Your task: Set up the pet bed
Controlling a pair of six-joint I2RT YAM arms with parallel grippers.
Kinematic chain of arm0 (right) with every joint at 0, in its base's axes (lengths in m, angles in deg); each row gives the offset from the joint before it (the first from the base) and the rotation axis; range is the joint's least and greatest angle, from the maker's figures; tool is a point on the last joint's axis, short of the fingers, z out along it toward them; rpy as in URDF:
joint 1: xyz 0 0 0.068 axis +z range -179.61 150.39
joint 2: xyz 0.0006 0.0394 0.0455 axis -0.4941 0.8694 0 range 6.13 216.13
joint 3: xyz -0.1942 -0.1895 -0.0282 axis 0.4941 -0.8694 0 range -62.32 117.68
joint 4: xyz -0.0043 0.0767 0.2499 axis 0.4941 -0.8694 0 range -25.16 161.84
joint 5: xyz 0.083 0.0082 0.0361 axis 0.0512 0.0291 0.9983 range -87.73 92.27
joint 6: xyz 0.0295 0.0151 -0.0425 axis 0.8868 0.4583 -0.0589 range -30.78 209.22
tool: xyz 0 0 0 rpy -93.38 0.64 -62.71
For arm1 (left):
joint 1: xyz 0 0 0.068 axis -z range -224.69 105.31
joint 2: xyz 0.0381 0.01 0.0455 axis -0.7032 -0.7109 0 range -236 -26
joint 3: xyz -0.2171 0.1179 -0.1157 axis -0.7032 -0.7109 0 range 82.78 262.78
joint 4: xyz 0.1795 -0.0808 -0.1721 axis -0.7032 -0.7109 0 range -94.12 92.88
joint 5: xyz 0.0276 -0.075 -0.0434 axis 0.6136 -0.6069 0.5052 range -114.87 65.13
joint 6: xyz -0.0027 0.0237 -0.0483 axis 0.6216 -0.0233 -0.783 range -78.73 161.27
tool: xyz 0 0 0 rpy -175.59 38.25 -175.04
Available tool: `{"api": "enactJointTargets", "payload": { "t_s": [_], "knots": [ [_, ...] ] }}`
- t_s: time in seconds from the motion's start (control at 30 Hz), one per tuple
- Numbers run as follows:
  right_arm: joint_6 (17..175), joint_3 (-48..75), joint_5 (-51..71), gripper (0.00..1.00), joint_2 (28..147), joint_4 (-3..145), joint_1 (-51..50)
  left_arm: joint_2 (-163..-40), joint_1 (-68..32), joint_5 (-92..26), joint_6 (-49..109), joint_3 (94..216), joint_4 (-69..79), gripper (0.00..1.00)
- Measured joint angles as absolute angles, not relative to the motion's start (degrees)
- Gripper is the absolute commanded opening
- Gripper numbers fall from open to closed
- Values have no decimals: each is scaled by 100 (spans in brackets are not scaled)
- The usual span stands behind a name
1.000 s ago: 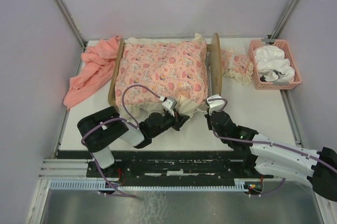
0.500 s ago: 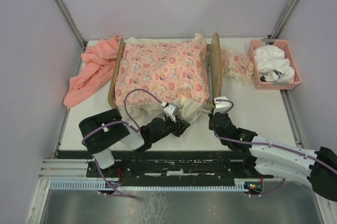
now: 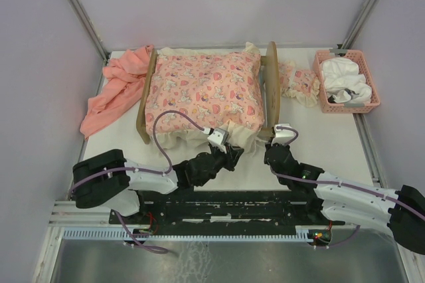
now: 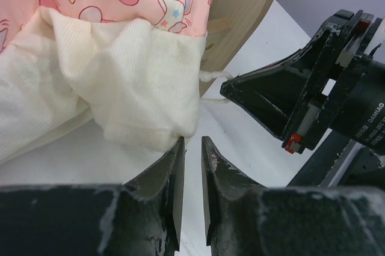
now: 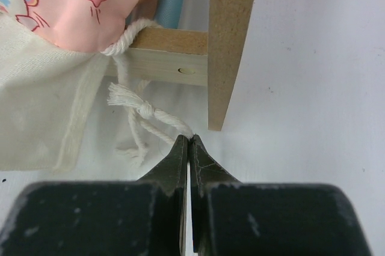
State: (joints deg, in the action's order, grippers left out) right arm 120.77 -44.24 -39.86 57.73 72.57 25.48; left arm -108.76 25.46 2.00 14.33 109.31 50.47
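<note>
Cream frill (image 4: pixel 132 82) of the pink cushion (image 3: pixel 202 90) spills over the near end of the pet bed (image 3: pixel 271 90), which sits in the middle of the table (image 3: pixel 325 140). Left gripper (image 4: pixel 192 142) is slightly parted and empty, tips just beside that frill. Right gripper (image 5: pixel 190 139) is clenched on the knotted cord (image 5: pixel 147 112) at the bed's near corner. Looks like fastening the cushion down; next move calls for drawing that cord taut.
</note>
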Motion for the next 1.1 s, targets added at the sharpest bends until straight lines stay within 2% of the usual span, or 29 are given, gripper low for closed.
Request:
{"api": "enactJointTargets", "payload": {
  "t_s": [0.23,0.3,0.37,0.5,0.7,1.1],
  "knots": [
    [12136,-4540,-4051,2,5729,7375,2548,-11631,2546,54,1503,11444,5161,17],
    [12136,-4542,-4049,2,5729,7419,2548,-11801,2566,52,1519,11519,5165,10],
    [12136,-4544,-4049,2,5729,7445,2548,-11836,2651,312,1512,11569,5014,4],
    [12141,-4544,-4047,2,5729,7451,2548,-11744,2843,1252,1337,11680,4435,3],
    [12224,-4651,-4047,2,5729,7558,2548,-11305,2953,1872,1175,11460,4201,13],
    [12304,-4725,-4047,2,5729,7615,2548,-11947,3302,1193,1685,11938,5156,19]
  ]
}}
